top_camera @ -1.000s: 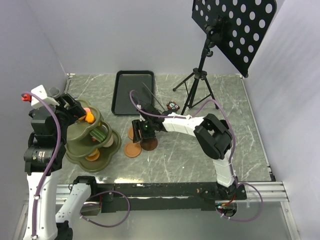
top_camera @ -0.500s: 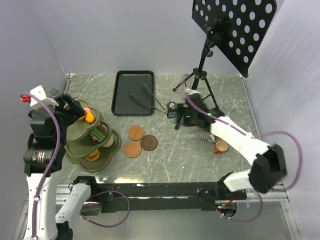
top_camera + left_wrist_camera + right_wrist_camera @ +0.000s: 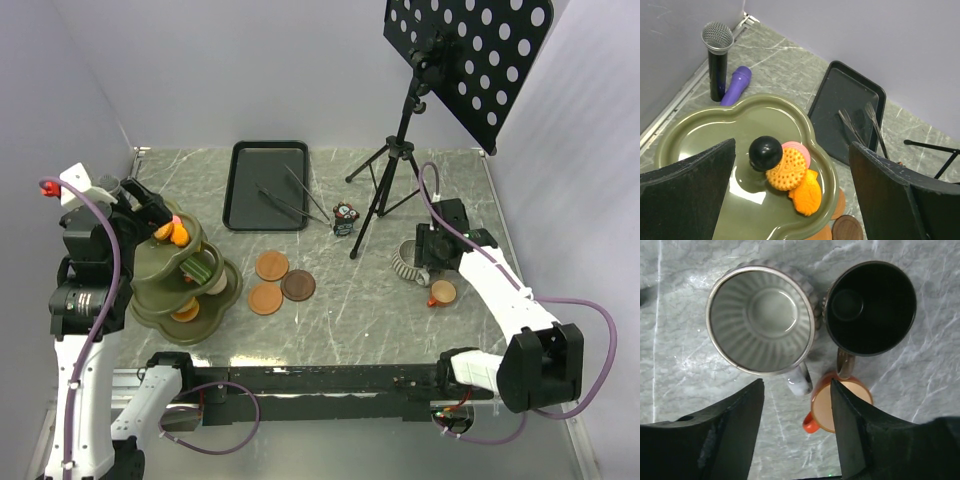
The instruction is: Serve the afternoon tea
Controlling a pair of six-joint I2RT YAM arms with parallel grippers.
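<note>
A green tiered stand [image 3: 185, 290] at the left carries pastries. On its top tier [image 3: 700, 135], beside a black knob [image 3: 765, 152], lie a round orange biscuit [image 3: 786, 170], a pink pastry [image 3: 801, 149] and an orange pastry [image 3: 807, 196]. My left gripper [image 3: 792, 145] hovers open above them, holding nothing. Three round saucers [image 3: 272, 266] lie mid-table. At the right stand a ribbed grey cup [image 3: 761, 320], a dark cup [image 3: 870, 307] and a small orange cup [image 3: 837, 407]. My right gripper [image 3: 796, 385] is open just above them, the grey cup's handle below the gap between its fingers.
A black tray [image 3: 250, 190] lies at the back, with two metal forks [image 3: 290, 207] across its right edge. A music stand on a tripod [image 3: 395, 175] and a small toy [image 3: 345, 217] stand behind the saucers. A microphone [image 3: 717, 55] and a purple object [image 3: 736, 85] sit in the far left corner.
My right arm has swung from the saucers across to the cups at the right. The left gripper has shifted slightly over the stand's top tier.
</note>
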